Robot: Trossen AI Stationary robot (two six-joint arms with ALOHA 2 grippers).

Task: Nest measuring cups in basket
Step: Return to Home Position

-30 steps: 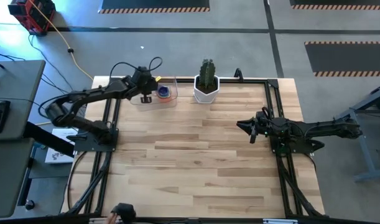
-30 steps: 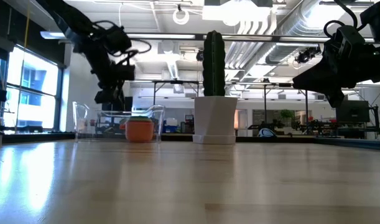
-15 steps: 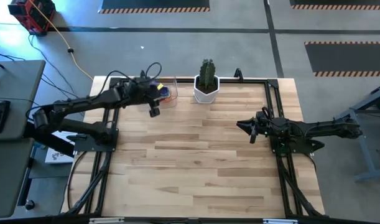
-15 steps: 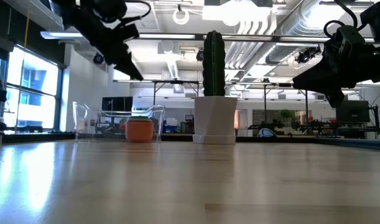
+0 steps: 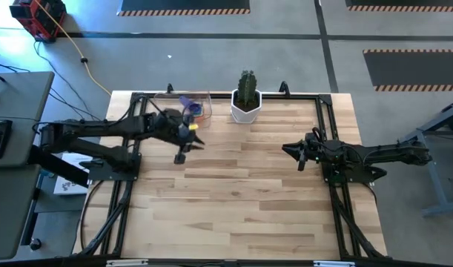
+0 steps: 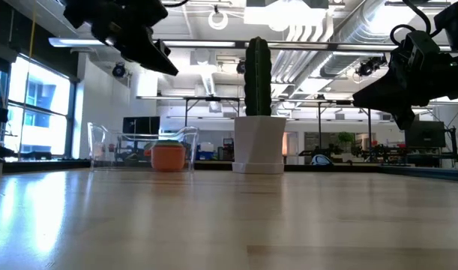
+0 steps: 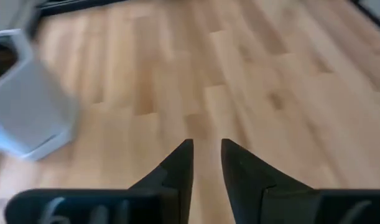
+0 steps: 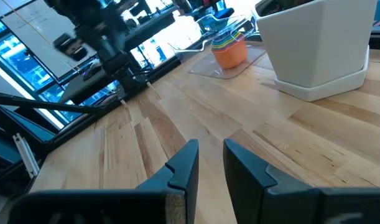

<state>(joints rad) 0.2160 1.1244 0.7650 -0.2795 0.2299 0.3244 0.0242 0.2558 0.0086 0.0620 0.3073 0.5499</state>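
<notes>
Measuring cups (image 8: 232,50) nested in basket (image 5: 183,110), bench's far edge. Left gripper (image 5: 183,152) raised, empty, fingers (image 7: 177,168) slightly parted; right gripper (image 5: 292,153) likewise, near right edge.

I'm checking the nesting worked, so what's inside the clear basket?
A nested stack of measuring cups sits inside the basket, orange outermost, with coloured rims showing above it. The inner cups' bodies are covered, so I cannot count them.
</notes>
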